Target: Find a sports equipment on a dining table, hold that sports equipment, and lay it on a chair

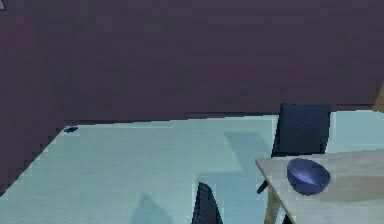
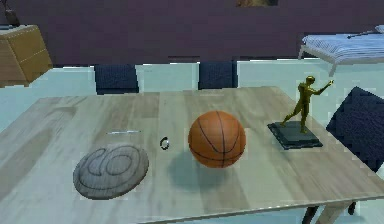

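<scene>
An orange basketball (image 2: 217,138) rests on the wooden dining table (image 2: 60,125), a little right of its middle in the arm side view. Two dark blue chairs (image 2: 116,78) (image 2: 217,73) stand at the table's far side. A third dark chair (image 2: 360,122) stands at its right end. In the forward view, a corner of a wooden table (image 1: 350,170) shows at the lower right. One dark chair (image 1: 303,128) stands behind that corner and another chair's back (image 1: 207,205) is at its left.
On the table are a golden figure statue (image 2: 303,105) on a dark base, a grey round dish (image 2: 111,168) and a small dark ring (image 2: 165,143). A blue bowl (image 1: 308,176) sits on the table corner. A bed (image 2: 345,45) and a wooden dresser (image 2: 20,52) stand beyond. Pale floor (image 1: 140,160) lies ahead.
</scene>
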